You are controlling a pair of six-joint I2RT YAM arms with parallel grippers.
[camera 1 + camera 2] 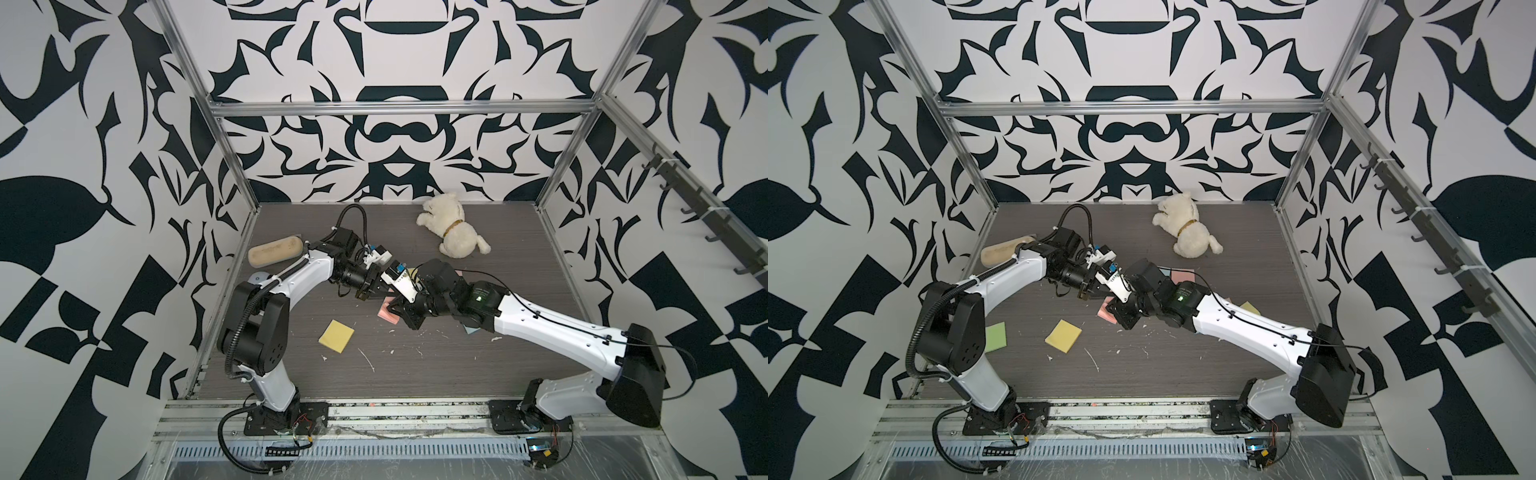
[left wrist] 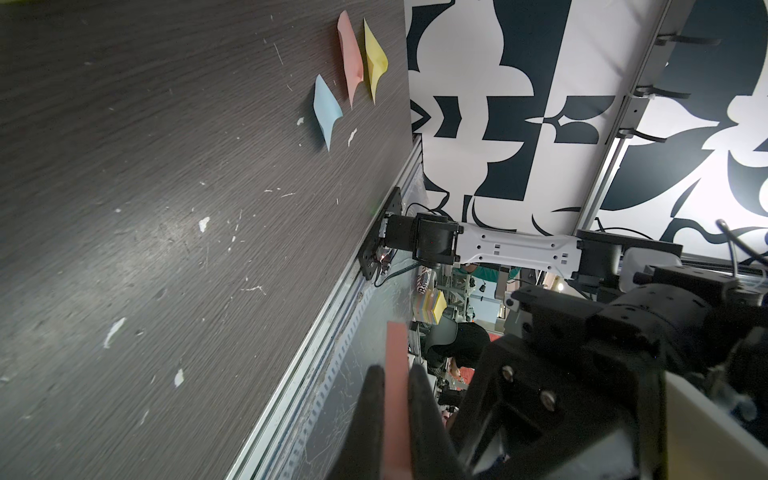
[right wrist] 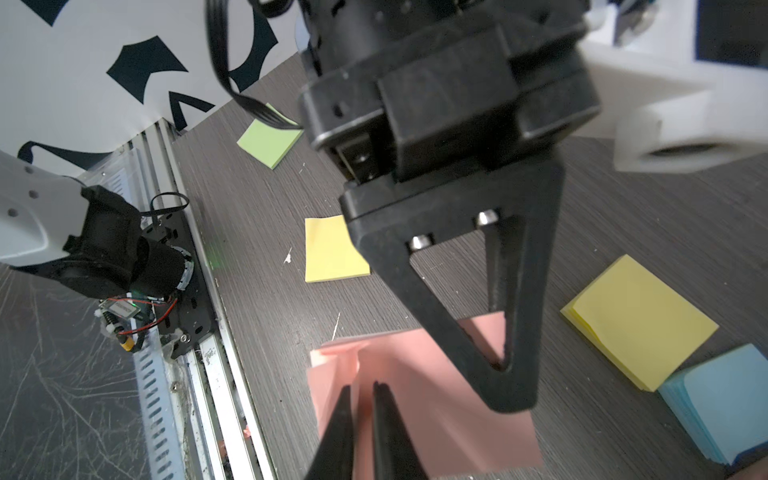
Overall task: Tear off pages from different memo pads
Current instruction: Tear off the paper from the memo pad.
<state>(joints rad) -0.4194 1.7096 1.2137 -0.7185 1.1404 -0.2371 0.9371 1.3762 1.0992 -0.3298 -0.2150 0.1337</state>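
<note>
Right wrist: right gripper (image 3: 361, 388) pinches a lifted pink page (image 3: 336, 361); left gripper (image 2: 395, 370) clamps the pink pad (image 2: 395, 340). Risk: the pinch may hold more than one, or the pad may slip out on the pull.

White plush dog (image 1: 455, 230) on its side nr back; tan oblong obj (image 1: 274, 250) far left.

Bright even light; wrist cams blurry close-up, edges warped.
</note>
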